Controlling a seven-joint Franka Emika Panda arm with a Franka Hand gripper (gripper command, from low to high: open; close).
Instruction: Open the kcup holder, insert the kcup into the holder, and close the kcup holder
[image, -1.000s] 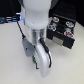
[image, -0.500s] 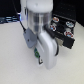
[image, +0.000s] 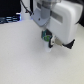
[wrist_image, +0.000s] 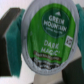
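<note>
The small round kcup with a bright green printed top (wrist_image: 49, 34) sits clamped in the claw (wrist_image: 42, 42), its rim pressed between two green-padded fingers (wrist_image: 15, 42), one on either side. In the exterior view the same pod (image: 46, 35) shows only as a green speck under the white and grey arm (image: 56, 17), held above the pale surface (image: 22, 57).

Open surface spreads wide toward the exterior view's left and toward the near edge of that view, with nothing standing on it there. On the exterior view's right the arm's bulky white body crowds the frame.

That body covers most of what lies behind it; only a dark edge (image: 69, 44) shows beside it, too blurred to name. The black two-drawer kcup holder cannot be made out. The wrist view is filled by the pod's lid, hiding whatever lies below.
</note>
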